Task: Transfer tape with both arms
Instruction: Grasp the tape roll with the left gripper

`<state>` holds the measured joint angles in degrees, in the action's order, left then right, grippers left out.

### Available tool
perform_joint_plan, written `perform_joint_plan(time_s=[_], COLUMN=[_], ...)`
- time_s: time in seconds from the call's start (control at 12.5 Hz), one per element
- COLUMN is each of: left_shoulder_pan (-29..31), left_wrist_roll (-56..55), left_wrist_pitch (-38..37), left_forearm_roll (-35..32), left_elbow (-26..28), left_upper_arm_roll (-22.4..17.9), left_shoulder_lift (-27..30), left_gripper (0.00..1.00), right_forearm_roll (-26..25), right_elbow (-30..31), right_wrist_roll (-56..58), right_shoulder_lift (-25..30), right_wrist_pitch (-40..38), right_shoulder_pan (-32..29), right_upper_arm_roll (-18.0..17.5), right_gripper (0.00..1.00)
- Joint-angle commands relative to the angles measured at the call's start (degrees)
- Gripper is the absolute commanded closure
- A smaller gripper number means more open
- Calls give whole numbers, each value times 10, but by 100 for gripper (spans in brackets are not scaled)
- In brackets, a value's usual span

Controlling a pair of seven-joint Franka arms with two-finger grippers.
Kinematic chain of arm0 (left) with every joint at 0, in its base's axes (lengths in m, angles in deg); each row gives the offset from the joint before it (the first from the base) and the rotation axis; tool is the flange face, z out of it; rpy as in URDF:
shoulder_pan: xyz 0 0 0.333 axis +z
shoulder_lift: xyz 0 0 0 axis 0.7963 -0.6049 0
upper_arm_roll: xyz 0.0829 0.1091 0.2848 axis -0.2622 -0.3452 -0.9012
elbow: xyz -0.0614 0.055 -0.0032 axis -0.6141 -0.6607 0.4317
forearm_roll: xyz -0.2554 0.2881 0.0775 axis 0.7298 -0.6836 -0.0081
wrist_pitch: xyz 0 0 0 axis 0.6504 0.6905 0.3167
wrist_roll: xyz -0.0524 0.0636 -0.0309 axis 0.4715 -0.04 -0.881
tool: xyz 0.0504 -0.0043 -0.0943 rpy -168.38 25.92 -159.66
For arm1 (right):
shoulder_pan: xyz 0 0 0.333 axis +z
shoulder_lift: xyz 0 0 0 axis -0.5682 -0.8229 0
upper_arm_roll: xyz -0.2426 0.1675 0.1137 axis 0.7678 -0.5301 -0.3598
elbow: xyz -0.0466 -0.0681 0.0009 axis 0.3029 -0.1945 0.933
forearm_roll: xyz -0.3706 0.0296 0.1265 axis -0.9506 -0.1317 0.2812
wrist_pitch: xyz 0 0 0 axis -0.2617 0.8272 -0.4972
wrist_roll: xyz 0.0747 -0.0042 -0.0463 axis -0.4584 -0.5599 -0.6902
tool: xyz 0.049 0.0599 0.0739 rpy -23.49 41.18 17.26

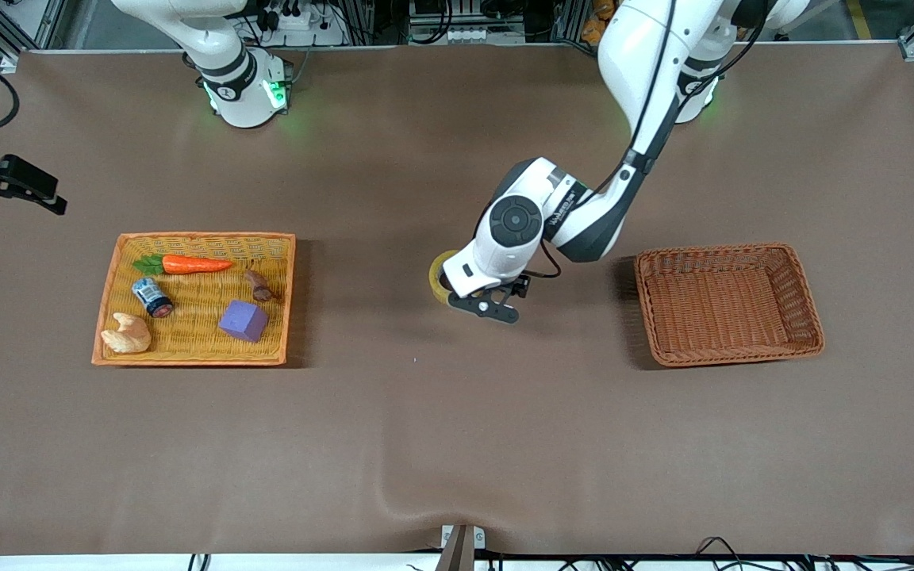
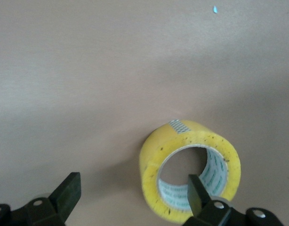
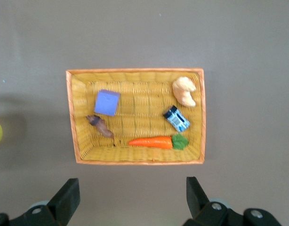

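Tape (image 2: 190, 173) lying flat, hole up, left gripper (image 2: 131, 195) apart astride it, right gripper (image 3: 130, 197) apart

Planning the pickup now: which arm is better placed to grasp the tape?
Left. The left gripper is open right at the tape, one finger at the roll's hole. The right gripper hangs open over the table beside the yellow basket.

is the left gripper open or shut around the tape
Open. The left gripper has its fingers spread wide, one finger in front of the tape, which rests on the table.
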<state>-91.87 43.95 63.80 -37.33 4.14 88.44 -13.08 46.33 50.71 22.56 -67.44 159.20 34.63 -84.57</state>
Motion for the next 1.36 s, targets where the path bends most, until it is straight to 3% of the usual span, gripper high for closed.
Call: perform_joint_plan(time_s=[0.0,0.24,0.72,0.88,1.12,1.2,1.28], left_shoulder_pan=[-5,-14,-13,-16,-13,-13,-13], left_wrist_roll=[-2,2,-5,-7,2,2,4], left_wrist_pitch=[55,55,85,85,85,85,85], left_forearm_roll=[-14,-14,-7,-7,-13,-13,-14], left_elbow=[94,146,62,50,49,49,48], left_upper_arm_roll=[8,9,9,9,8,8,8], left_shoulder_lift=[40,78,3,-7,-15,-22,-25], left_gripper=[0,0,0,8,29,41,65], right_forearm_roll=[-6,1,1,1,1,1,1], right_elbow=[-16,-21,-22,-24,-28,-28,-28], right_wrist_roll=[-3,-7,-8,-8,-5,-8,-8], right_shoulder_lift=[-9,-9,-10,-10,-11,-11,-12], right_wrist_pitch=[-22,-29,-56,-56,-55,-55,-55], right_shoulder_pan=[-19,-19,-12,-6,-6,-5,-3], right_upper_arm_roll=[-15,-15,-16,-16,-15,-16,-16], right_gripper=[0,0,0,0,0,0,0])
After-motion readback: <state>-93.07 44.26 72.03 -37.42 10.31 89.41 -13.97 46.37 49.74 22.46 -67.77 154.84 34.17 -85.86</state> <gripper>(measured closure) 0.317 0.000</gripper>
